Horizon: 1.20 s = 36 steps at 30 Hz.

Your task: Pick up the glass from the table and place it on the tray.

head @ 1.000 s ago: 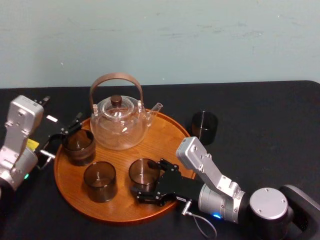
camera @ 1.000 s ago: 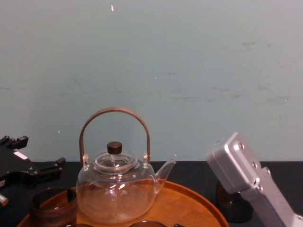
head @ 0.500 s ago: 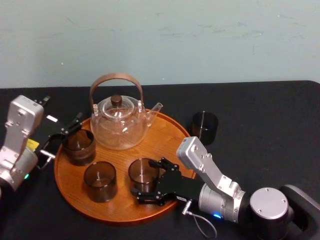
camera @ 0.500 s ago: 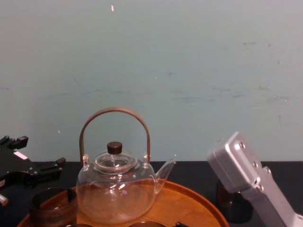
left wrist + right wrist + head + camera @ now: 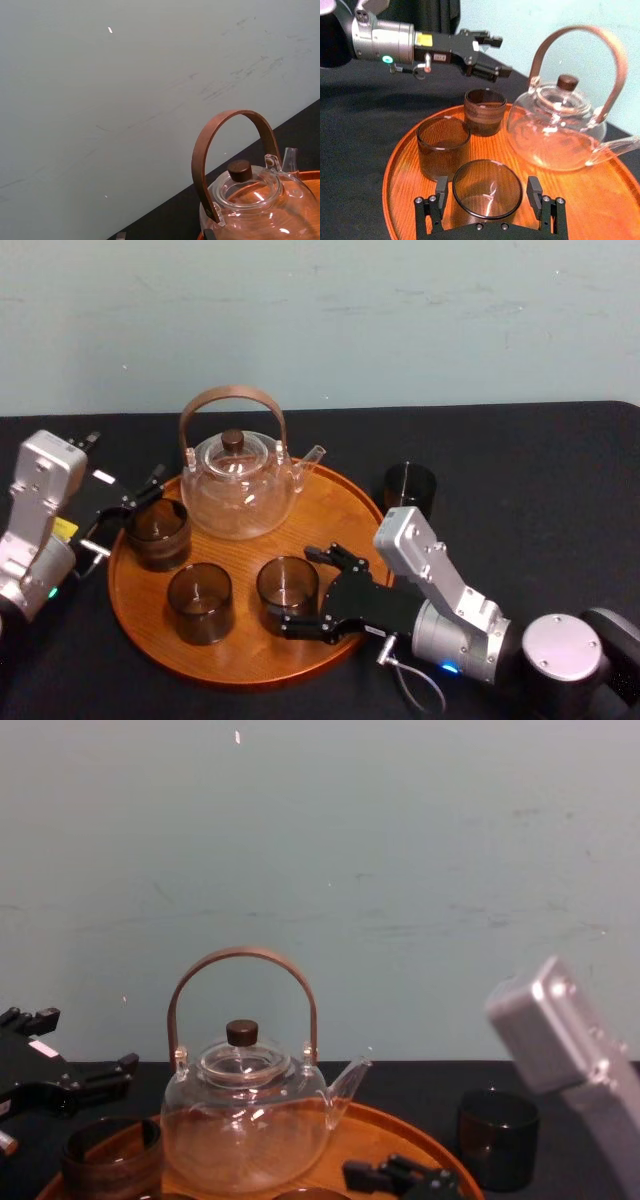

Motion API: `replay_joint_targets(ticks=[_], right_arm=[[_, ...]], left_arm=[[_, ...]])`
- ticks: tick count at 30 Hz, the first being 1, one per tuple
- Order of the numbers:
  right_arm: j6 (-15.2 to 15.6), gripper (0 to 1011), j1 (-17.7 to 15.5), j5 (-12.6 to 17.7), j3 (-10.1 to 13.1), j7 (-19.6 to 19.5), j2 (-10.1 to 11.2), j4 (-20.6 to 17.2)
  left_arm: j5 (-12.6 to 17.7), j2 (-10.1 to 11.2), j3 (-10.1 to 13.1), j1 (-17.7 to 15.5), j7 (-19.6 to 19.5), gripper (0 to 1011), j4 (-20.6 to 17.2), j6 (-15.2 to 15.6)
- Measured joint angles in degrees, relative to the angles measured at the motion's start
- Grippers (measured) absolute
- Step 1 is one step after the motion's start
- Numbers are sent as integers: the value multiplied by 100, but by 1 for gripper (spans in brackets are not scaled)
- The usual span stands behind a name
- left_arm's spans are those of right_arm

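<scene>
Currently 4 glasses are counted: 3 on the tray (image 5: 335, 515), 1 on the table (image 5: 540, 470). 1 teapot (image 5: 238, 490) is seated on the far part of the tray. On the tray are set the far-left glass (image 5: 157, 532), the near-left glass (image 5: 200, 602) and the near-right glass (image 5: 287, 588). The fourth glass (image 5: 409, 488) is seen on the table, just right of the tray's far-right rim, apart from both hands. All 4 are upright. At the tray's near-right part the right hand (image 5: 300, 592) is held spread, fingers (image 5: 534, 192) either side of the near-right glass; contact cannot be told. At the tray's left edge the left hand (image 5: 500, 56) is held spread beside the far-left glass, nothing gripped.
</scene>
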Motion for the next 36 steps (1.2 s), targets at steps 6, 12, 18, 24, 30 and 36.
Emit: replay_joint_targets(ticks=[6, 12, 18, 24, 30, 36], right_arm=[[-37, 1002, -206, 2, 135, -135, 198, -443], [-77, 1002, -520, -73, 311, -348, 427, -950], [-118, 1002, -944, -59, 658, -605, 615, -1372], [-133, 1002, -1388, 12, 1199, -968, 741, -1568], [-90, 1002, -1613, 85, 1639, -1217, 754, -1503], [-17, 1002, -1634, 106, 1948, -1352, 678, -1289]], left_arm=[[0, 0, 0, 0, 0, 1001, 0, 0], [0, 0, 0, 0, 0, 1001, 0, 0], [0, 0, 0, 0, 0, 1001, 0, 0], [0, 0, 0, 0, 0, 1001, 0, 0], [0, 0, 0, 0, 0, 1001, 0, 0], [0, 0, 0, 0, 0, 1001, 0, 0]])
